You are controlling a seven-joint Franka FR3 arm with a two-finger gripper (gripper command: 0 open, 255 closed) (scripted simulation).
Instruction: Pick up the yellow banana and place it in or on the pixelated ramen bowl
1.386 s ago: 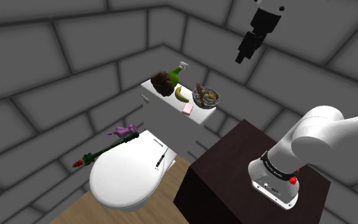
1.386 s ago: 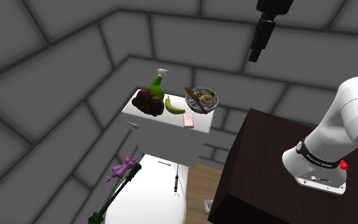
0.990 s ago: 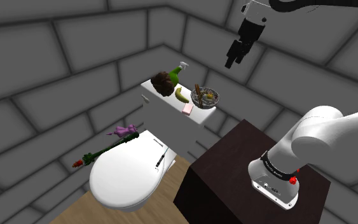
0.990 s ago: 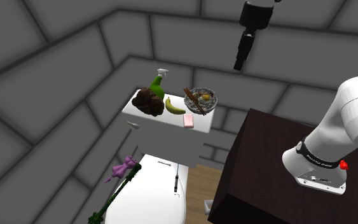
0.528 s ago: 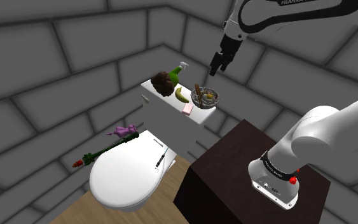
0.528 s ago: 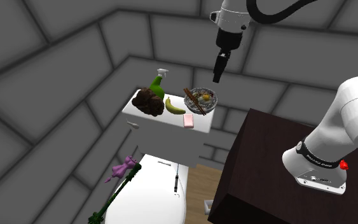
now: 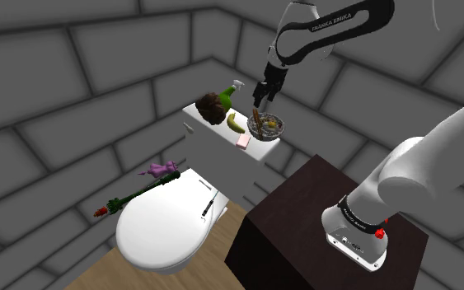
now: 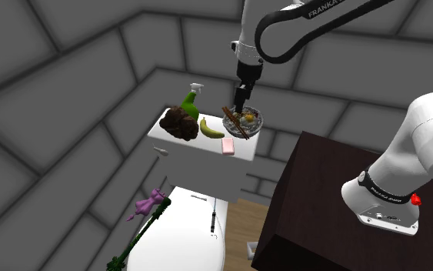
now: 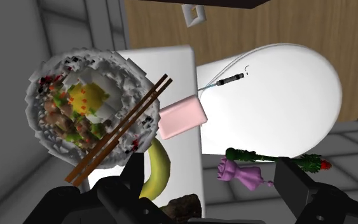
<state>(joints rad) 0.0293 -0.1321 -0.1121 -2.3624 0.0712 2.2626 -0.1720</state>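
Two black fingers (image 9: 135,178) of the gripper (image 9: 210,164) spread well apart in the wrist view, clasping nothing. Poised in the air above the white toilet tank (image 7: 213,133), close over the ramen bowl (image 7: 271,126) and pointing down from the arm (image 7: 419,165). On the tank top, lying flat: the yellow banana (image 7: 235,123), just beside the bowl, between it and a dark brown lump (image 7: 212,107). Untouched, near one fingertip in the wrist view and not between the two. Behind the lump, upright, a green spray bottle (image 7: 230,96) with a white head. Inside the grey speckled bowl, an egg half with bits of red and green. Laid slantwise across its rim, a pair of brown chopsticks (image 9: 120,130). Towards the tank's front edge, a pink bar (image 7: 243,142), just beside banana and bowl. Below the tank, the closed white toilet lid (image 7: 160,222), bearing a thin dark pen-like thing (image 7: 208,203). Off the lid's far side, a purple object (image 7: 162,170) and a long green stem (image 7: 127,198) with a red tip. At the shoulder view's lower right, the dark stand (image 7: 304,222) with the arm's white base on it. All round, grey block walls; under the toilet, a wooden floor (image 9: 266,25).
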